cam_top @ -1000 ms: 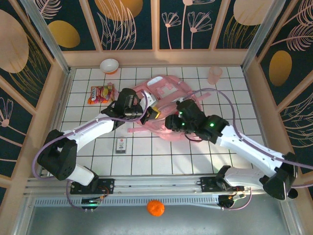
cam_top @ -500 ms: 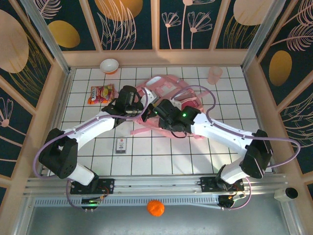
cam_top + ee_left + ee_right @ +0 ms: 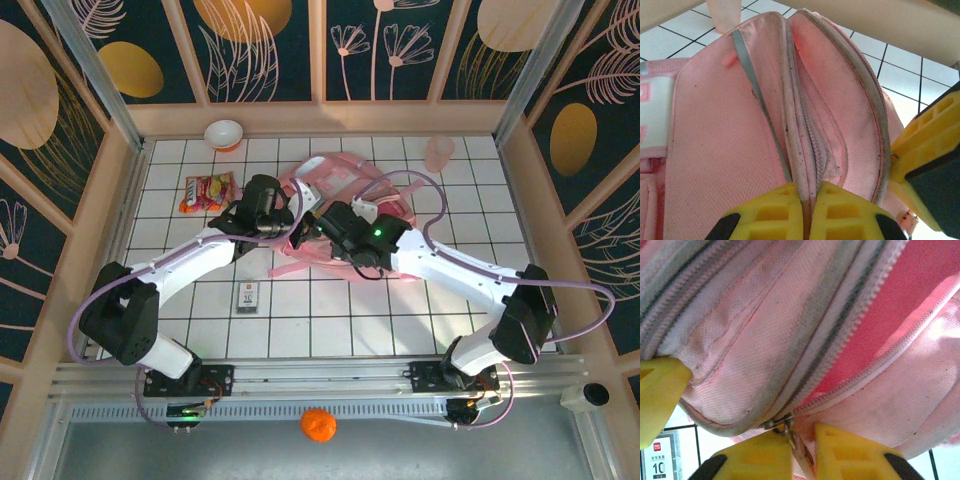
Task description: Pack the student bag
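Evidently the step in hand is opening the student bag (image 3: 335, 180), which lies flat on the white-tiled counter (image 3: 330, 320), a little above the middle of the overhead view. The left pincer (image 3: 807, 212) is pressed together on a fold of the bag's pink fabric right beside the zip track, at the bottom of its wrist view. The right pincer (image 3: 802, 452) is closing around the small metal zip pull (image 3: 789, 432) at the bottom of its own view, where the two rows of teeth meet. The two pincers sit just beside each other.

To do this well, I judge, the left pincer should act as an anchor and hold the seam taut, while the right draws the pull along the line of the teeth rather than lifting it away from them. The cloth is soft and will bunch if tension drops, so a slow, steady draw following the curve of the track looks safest. A slipped pull or fabric caught in the slider is the likely trouble.

Around the bag, a snack packet (image 3: 206, 192) lies at centre left, a bowl (image 3: 224, 133) at the upper left, a translucent cup (image 3: 438, 153) at the upper right and a small labelled box (image 3: 248, 296) lower left. An orange ball (image 3: 318, 424) rests on the grey ledge at the bottom. Dark floral panels in pale wooden frames wall the counter in.
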{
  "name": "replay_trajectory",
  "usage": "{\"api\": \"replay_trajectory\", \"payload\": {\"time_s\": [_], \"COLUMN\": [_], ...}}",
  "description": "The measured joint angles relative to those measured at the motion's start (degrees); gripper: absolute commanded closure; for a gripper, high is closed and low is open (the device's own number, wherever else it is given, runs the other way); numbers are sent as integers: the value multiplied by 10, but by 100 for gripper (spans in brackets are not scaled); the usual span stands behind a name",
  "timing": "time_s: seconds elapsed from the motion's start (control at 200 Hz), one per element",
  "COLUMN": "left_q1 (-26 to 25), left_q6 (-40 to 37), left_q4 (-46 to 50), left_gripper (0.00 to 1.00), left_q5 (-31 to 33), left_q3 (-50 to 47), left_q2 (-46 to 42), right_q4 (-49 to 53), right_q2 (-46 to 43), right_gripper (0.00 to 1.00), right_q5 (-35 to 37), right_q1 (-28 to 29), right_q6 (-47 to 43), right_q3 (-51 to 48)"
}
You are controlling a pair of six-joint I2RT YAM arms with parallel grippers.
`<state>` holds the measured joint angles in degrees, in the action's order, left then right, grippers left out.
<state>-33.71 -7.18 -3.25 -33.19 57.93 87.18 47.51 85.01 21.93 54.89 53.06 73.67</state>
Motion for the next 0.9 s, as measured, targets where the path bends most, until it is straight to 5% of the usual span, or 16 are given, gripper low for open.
{"api": "replay_trajectory", "payload": {"time_s": [0.08,0.365,0.901], "left_q1": [0,-2,-13], "left_q6": [0,-56,-226], "left_q4": [0,5,95], "left_gripper": [100,100,100], "left_q5": [0,-1,-2], "left_q3": [1,1,32], "left_q2": [0,0,5], "right_q4": [-12,-25,-139], "right_q2": [-3,-24,-117], "right_gripper": [100,100,100], "right_q5": [-11,-47,-327], "right_q1": [-5,-30,-178], "right_q6": [-11,-64,-353], "right_q3": [-5,-25,-151]}}
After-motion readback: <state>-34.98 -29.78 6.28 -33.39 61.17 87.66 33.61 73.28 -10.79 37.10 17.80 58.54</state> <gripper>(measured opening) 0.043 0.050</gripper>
